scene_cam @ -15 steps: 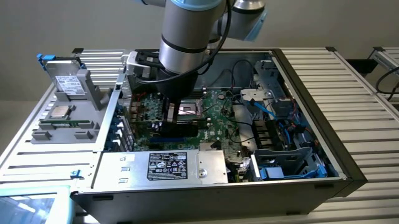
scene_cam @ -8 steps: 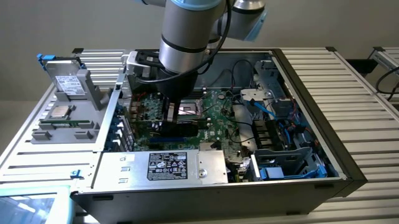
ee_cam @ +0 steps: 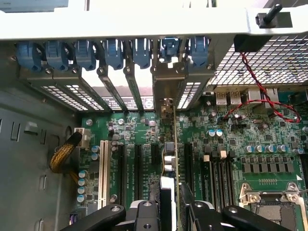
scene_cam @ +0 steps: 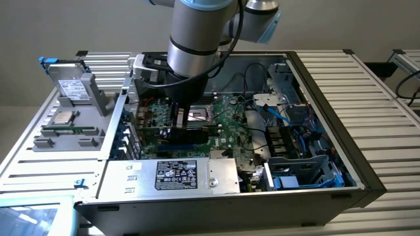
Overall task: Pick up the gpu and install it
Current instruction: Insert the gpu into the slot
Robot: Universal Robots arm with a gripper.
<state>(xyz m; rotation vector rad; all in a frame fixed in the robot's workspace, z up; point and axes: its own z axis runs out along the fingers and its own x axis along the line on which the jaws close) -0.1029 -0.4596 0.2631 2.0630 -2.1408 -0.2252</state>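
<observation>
While the computer case [scene_cam: 341, 162] lies open on its side, your arm [scene_cam: 196, 44] reaches down over the motherboard [scene_cam: 229, 123], and your gripper [ee_cam: 169, 204], part open, grips the gpu [ee_cam: 169, 144], standing on edge at the case's ten o'clock.

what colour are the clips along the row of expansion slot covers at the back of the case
Blue clips, plainest in the wrist view.
</observation>
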